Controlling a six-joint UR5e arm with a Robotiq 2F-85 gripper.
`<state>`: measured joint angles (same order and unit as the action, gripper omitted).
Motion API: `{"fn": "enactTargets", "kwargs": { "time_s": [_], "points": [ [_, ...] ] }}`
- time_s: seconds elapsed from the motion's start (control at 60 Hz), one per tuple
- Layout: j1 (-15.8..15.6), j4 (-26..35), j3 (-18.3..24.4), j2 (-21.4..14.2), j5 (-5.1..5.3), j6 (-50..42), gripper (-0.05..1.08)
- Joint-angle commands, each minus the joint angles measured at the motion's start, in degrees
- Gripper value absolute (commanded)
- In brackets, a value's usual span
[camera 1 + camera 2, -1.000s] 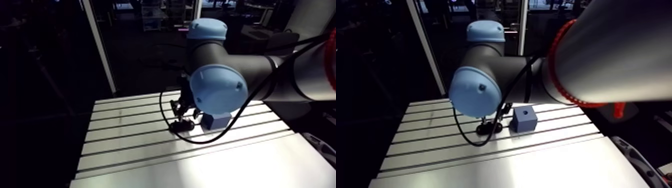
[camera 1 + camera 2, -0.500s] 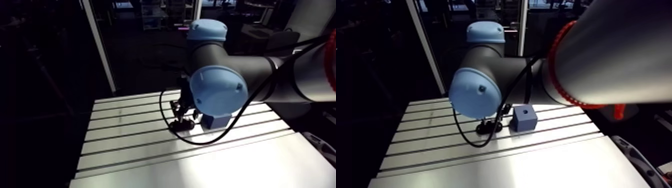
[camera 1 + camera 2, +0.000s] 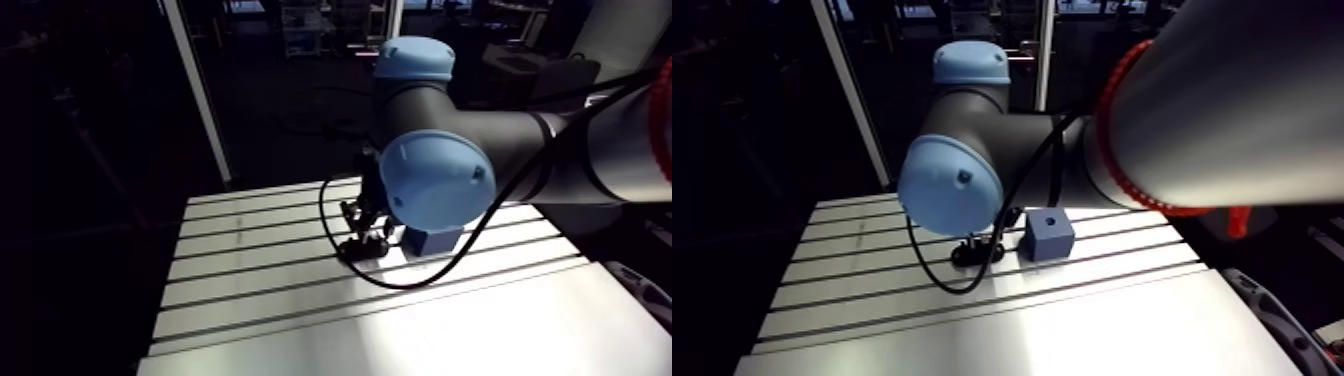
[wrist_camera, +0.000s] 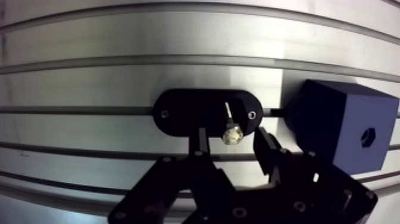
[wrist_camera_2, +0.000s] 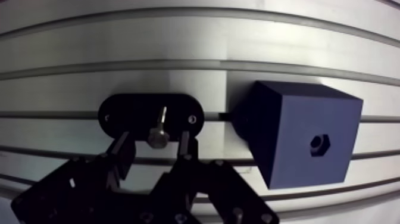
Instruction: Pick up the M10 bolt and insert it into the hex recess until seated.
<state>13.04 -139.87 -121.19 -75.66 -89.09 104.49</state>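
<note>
A: Between the claw's [image 4: 232, 146] parted fingers, ungripped, the M10 bolt [image 4: 231, 136] is seen standing in its black holder [image 4: 178, 113].
B: Stiff, slick steel, it is judged; best gripped squarely across the head's flats.

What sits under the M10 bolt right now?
A black oval holder on the slotted table; the bolt stands in it, head toward the gripper, which straddles it, open. Where the shank's end sits in the holder is hidden.
</note>
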Motion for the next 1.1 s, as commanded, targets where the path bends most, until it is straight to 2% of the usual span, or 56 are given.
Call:
{"fn": "enactTargets", "kwargs": {
  "time_s": [0.017, 1.1],
  "points": [
    [0.1, 0.0, 0.2, 0.6, -0.07, 0.1, 0.53],
    [0.0, 0.0, 0.6, 0.9, -0.06, -0.1, 0.63]
  ]
}}
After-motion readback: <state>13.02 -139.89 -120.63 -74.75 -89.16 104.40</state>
